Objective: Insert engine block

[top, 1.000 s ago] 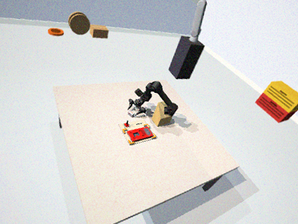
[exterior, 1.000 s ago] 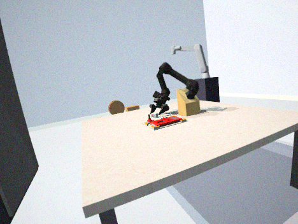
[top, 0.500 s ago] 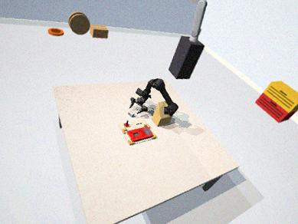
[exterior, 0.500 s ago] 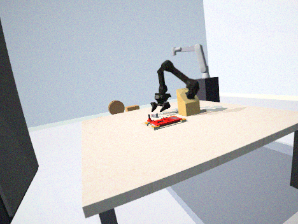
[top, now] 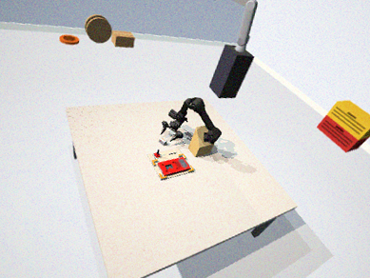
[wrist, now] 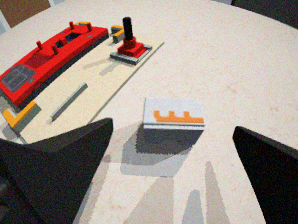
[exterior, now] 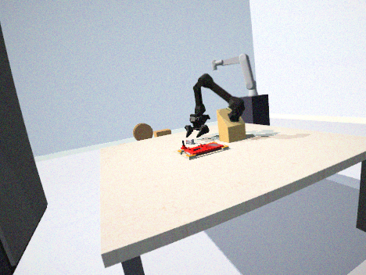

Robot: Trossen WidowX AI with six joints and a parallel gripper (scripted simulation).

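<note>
The engine block (top: 163, 142) (exterior: 190, 141) (wrist: 174, 112), a small pale block with an orange comb-like mark on top, sits on the table beside the board, outside the car body. The red car body (top: 181, 163) (exterior: 204, 148) (wrist: 50, 65) lies on the board; its dark opening (wrist: 75, 36) is empty. The rib and the block's slot cannot be made out. My gripper (top: 168, 136) (exterior: 194, 136) (wrist: 174, 128) is open and empty above the block, its fingers apart on either side in the wrist view.
The pale board (wrist: 112, 80) has orange corner brackets (wrist: 22, 116) and a thin grey bar (wrist: 69, 102). A red piece with a black upright peg (top: 157, 154) (exterior: 183, 147) (wrist: 131, 46) stands near its edge. A tan block (top: 201, 143) (exterior: 231, 132) stands under the arm's base.
</note>
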